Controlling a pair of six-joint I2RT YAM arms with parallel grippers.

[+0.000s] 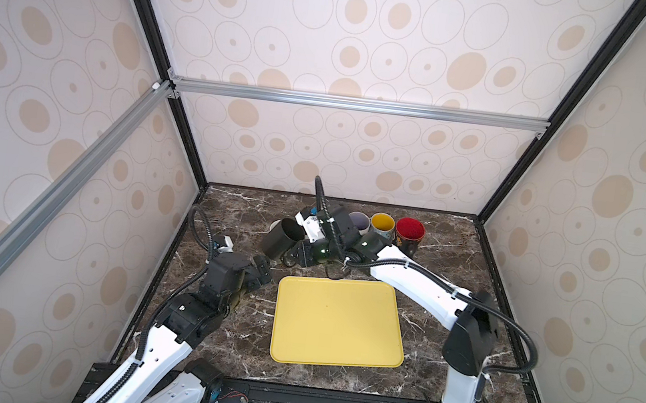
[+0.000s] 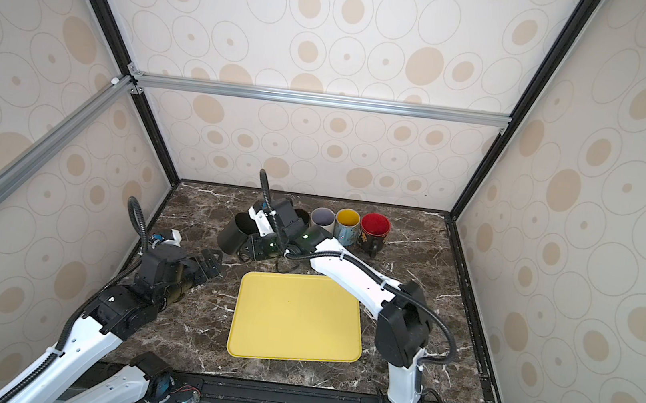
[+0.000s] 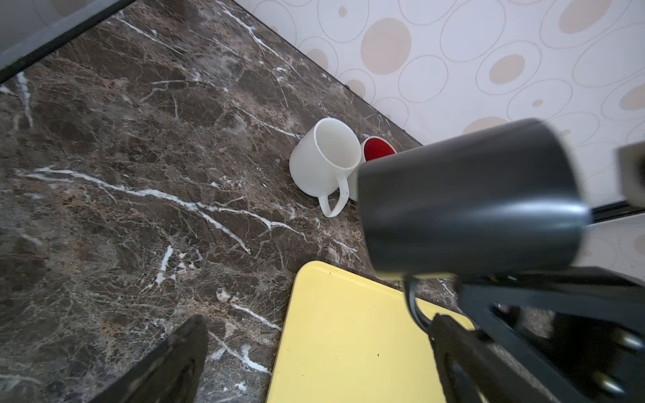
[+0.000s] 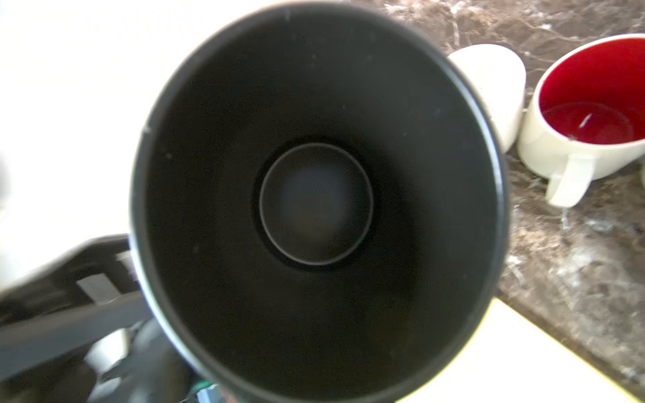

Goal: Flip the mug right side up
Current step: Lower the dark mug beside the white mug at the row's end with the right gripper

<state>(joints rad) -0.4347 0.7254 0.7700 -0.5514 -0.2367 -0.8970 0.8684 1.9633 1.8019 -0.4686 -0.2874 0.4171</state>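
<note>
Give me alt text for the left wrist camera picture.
A black mug hangs tilted on its side above a marble table, close and blurred. Behind it stand a white mug and a red-lined mug; a yellow tray lies nearby.

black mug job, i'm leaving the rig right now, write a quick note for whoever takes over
Right gripper: shut on the black mug, apparently at its handle, arm stretched across the middle.
Left gripper: open, empty, just in front of the mug.
Mug: tilted, mouth slanting up toward the right wrist camera, behind the yellow tray. A white mug is close behind it. I cannot tell whether the black mug's base touches the table.
Done: mug gripped and tipped at a slant, not upright yet.
Left: bring it fully upright, set it on the table, release.
</note>
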